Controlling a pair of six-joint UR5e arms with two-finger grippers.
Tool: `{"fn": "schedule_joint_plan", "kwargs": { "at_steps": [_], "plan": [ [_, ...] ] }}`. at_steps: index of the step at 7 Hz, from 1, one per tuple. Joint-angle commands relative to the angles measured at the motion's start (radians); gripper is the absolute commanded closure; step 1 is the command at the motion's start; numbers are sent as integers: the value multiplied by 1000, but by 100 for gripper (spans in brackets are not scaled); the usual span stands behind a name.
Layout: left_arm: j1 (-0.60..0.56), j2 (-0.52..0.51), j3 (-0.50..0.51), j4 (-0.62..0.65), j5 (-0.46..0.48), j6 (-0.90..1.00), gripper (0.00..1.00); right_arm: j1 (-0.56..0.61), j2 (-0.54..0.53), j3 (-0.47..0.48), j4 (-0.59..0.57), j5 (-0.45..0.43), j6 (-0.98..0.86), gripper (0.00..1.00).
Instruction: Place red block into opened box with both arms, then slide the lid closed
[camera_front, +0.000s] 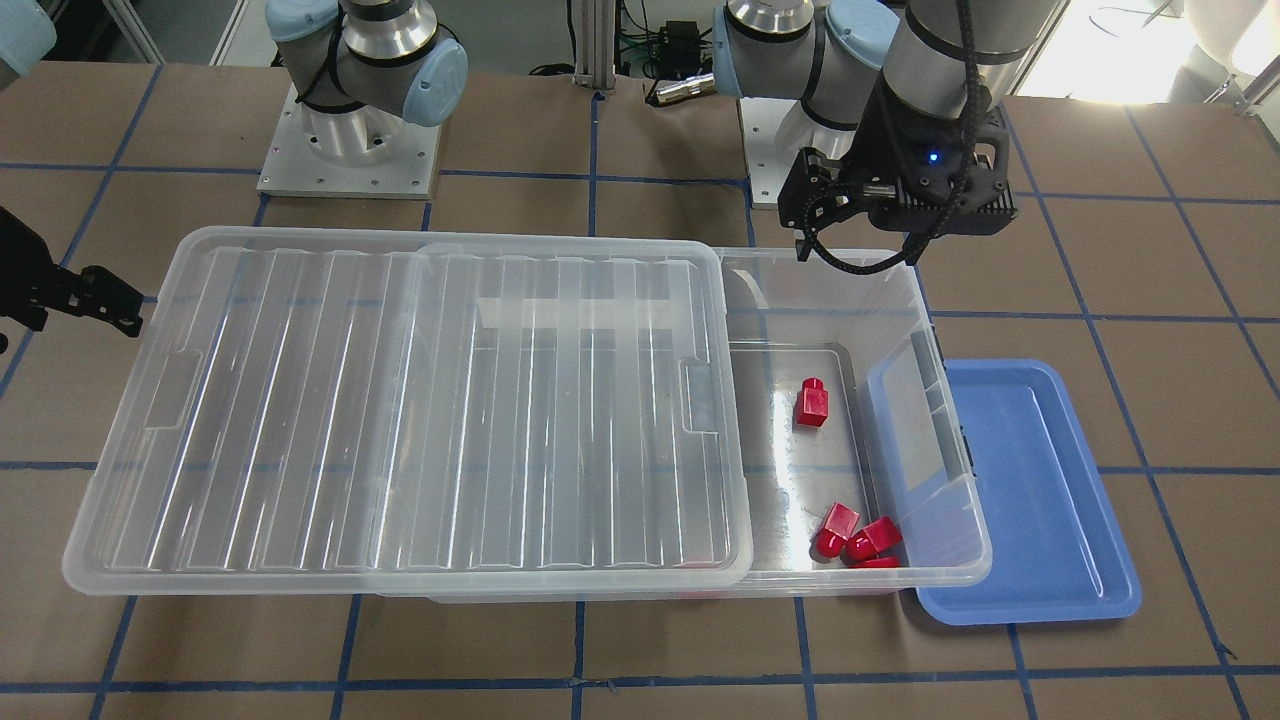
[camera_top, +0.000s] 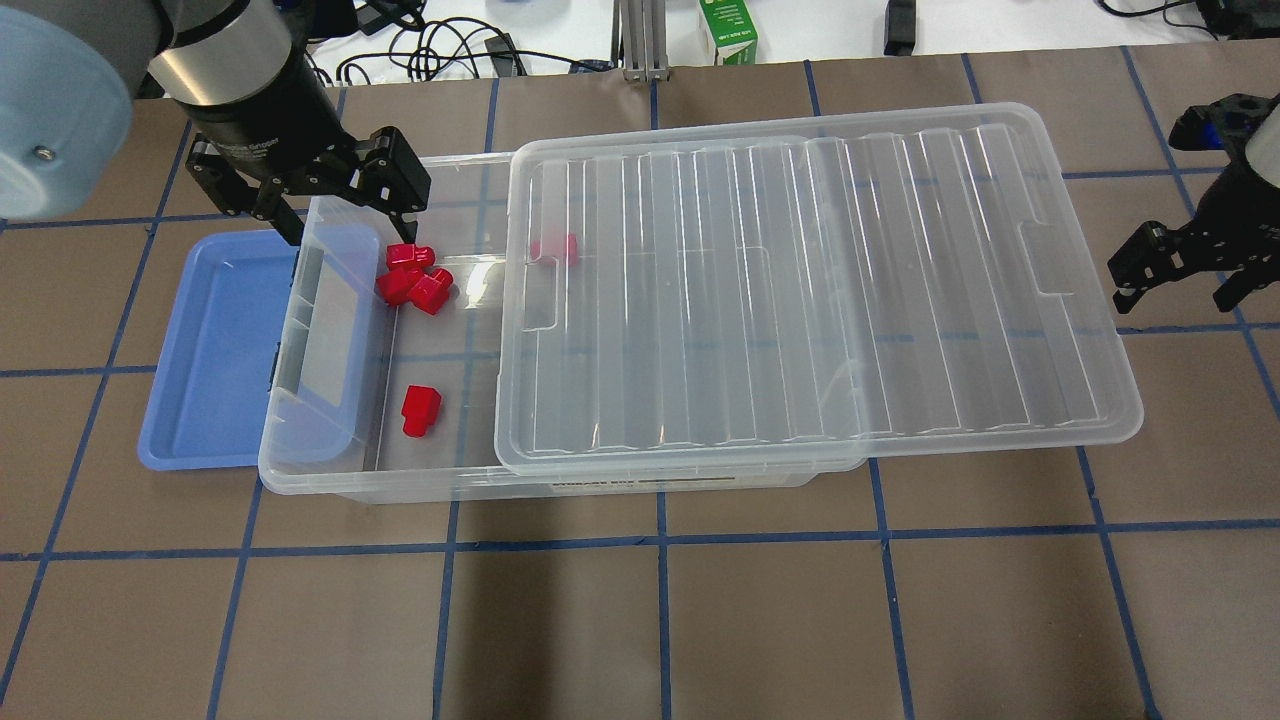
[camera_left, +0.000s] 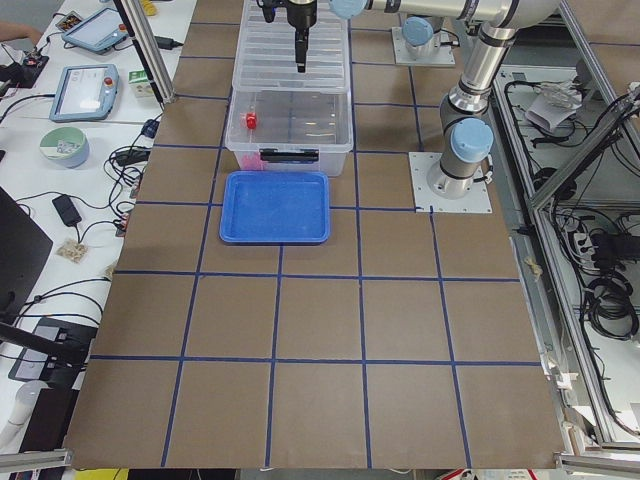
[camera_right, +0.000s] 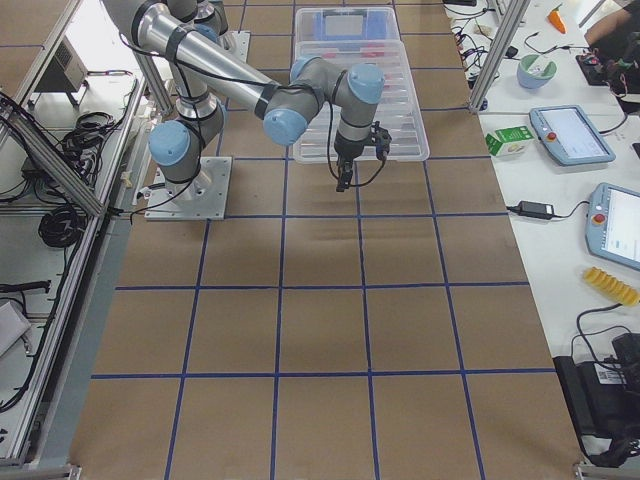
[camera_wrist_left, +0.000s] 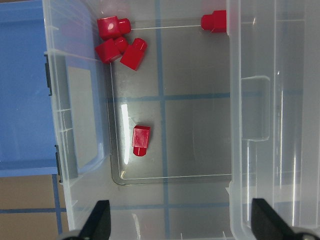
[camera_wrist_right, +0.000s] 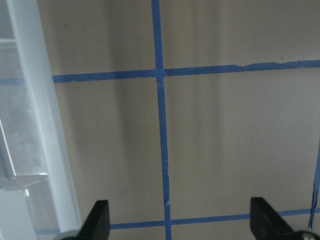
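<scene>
Inside box (camera_top: 400, 482), three red blocks clustered, lone red block (camera_top: 421, 411), fifth block (camera_top: 555, 248) seemingly beneath lid (camera_top: 800, 290)

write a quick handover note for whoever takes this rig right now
Left tool: open, holding nothing, above the uncovered end of the box.
Right tool: open, holding nothing, past the overhanging end of the lid.
Five red blocks lie in the box: a cluster of three, a lone block, and a fifth block at the lid's edge.
Done: blocks in.
Left: slide the lid closed.
</scene>
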Motion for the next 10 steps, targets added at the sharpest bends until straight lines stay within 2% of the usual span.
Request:
{"fn": "schedule_joint_plan", "kwargs": {
  "at_steps": [1,6,8,10],
  "plan": [
    [-7,-3,-13,2,2,-2,0,64,1,1,-2,28,67,3],
    [-5,2,-1,8,2,-3,0,325,8,-1,-28,34,401,2],
    [-7,2,0,8,2,-3,0,397,19,-8,-62,34,452,2],
    [-7,3,-4,8,2,-3,0,407,24,-24,-91,30,434,2]
  ]
}}
